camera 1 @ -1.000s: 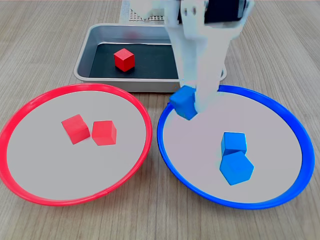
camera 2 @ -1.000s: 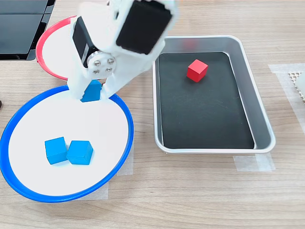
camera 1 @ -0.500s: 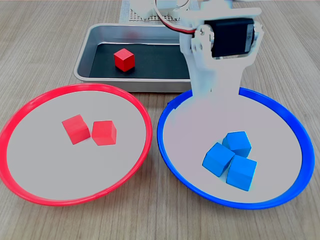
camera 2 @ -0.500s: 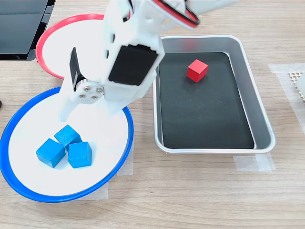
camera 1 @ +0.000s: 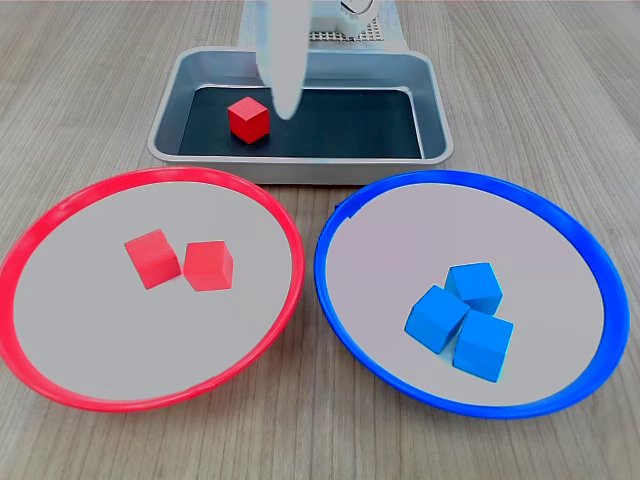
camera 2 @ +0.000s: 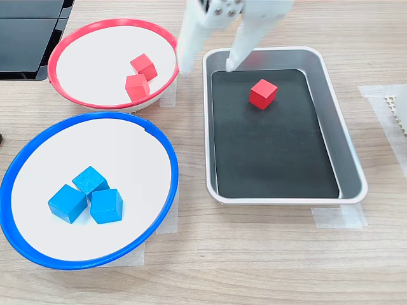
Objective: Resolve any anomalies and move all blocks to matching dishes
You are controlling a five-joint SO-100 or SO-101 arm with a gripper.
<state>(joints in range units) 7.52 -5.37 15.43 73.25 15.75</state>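
Three blue blocks (camera 1: pixel 473 287) (camera 2: pixel 89 180) lie clustered in the blue-rimmed dish (camera 1: pixel 340 215) (camera 2: pixel 162 143). Two red blocks (camera 1: pixel 152 258) (camera 2: pixel 143 65) rest side by side in the red-rimmed dish (camera 1: pixel 60 215) (camera 2: pixel 70 38). A third red block (camera 1: pixel 248 119) (camera 2: pixel 263 93) sits alone on the black floor of the silver tray (camera 1: pixel 300 165) (camera 2: pixel 353 171). My gripper (camera 2: pixel 207 67) hangs open and empty over the tray's edge nearest the red dish. In the first exterior view only one blurred white finger (camera 1: pixel 282 70) shows, just right of the tray's red block.
A black slab (camera 2: pixel 28 32) lies at the second exterior view's upper left. A white perforated plate (camera 2: pixel 399 108) (camera 1: pixel 340 35) stands beyond the tray. Tape patches (camera 2: pixel 337 217) hold the tray and dishes to the wooden table.
The gripper let the blue block go into the blue dish, where it landed against the other two. The arm then rose and swung over to the tray.
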